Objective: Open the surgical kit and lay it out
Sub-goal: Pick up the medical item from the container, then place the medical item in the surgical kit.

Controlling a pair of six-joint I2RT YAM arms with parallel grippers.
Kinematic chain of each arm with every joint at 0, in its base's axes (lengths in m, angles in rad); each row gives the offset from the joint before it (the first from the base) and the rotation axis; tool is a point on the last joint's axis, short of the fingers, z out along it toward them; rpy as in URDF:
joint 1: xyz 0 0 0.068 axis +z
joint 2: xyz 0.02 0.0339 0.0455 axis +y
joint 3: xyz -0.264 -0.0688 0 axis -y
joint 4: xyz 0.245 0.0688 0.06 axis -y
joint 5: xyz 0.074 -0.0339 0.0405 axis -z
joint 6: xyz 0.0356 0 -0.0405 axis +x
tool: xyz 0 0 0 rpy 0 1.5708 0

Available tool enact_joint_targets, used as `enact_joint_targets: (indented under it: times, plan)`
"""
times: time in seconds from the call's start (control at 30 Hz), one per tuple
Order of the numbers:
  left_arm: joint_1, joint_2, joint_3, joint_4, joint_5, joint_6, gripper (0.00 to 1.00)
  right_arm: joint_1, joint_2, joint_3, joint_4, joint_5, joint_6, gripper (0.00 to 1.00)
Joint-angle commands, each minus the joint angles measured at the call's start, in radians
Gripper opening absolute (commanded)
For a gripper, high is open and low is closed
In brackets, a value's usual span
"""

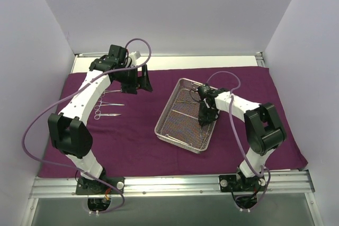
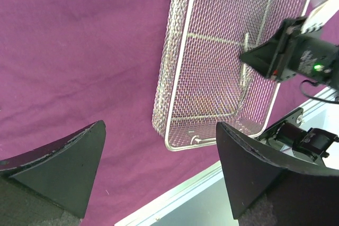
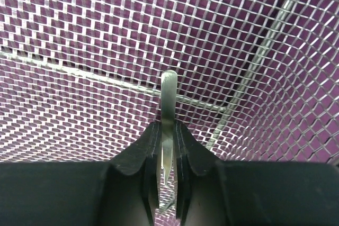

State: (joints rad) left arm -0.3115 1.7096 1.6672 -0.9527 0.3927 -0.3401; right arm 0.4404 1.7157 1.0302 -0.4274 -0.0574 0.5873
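We see the right gripper [image 3: 168, 130] down inside the wire-mesh tray [image 1: 177, 128], its fingers pressed together on a thin silver instrument [image 3: 169, 91]; which kind it is we cannot tell. The tray lies on the purple cloth [image 1: 132, 141], toward 3 o'clock from its middle. The left gripper [image 2: 160, 126], at 10 o'clock of the tray, stands wide apart and holds nothing. A few laid-out instruments [image 1: 108, 115] rest on the cloth at 9 o'clock.

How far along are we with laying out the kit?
Done: the purple cloth lies open, mesh tray on it, some instruments laid out beside it. In hand: the right gripper is shut on a thin instrument in the tray; left gripper open. Left: more instruments in the tray.
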Motion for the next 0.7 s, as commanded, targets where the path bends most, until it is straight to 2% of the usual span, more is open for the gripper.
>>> enact_joint_targets:
  times: [0.0,0.23,0.3,0.37,0.43,0.67]
  plan:
    - [0.006,-0.051,-0.023,0.0,0.011,-0.01,0.94,0.017,0.001,0.097,-0.06,0.008,-0.006,0.0]
    - [0.002,-0.073,-0.064,0.063,0.083,-0.034,0.94,0.017,-0.044,0.325,-0.155,0.022,-0.064,0.0]
    - [-0.004,-0.087,-0.081,0.109,0.103,-0.077,1.0,0.018,-0.053,0.35,-0.136,-0.008,-0.07,0.0]
    - [-0.024,-0.107,-0.089,0.159,0.113,-0.132,0.9,0.024,-0.061,0.381,-0.097,-0.013,-0.067,0.0]
    - [-0.041,-0.117,-0.098,0.19,0.124,-0.169,0.87,0.029,-0.044,0.428,-0.085,-0.033,-0.052,0.0]
    - [-0.152,-0.117,-0.095,0.299,0.083,-0.226,0.91,0.064,-0.008,0.556,-0.045,-0.133,0.072,0.0]
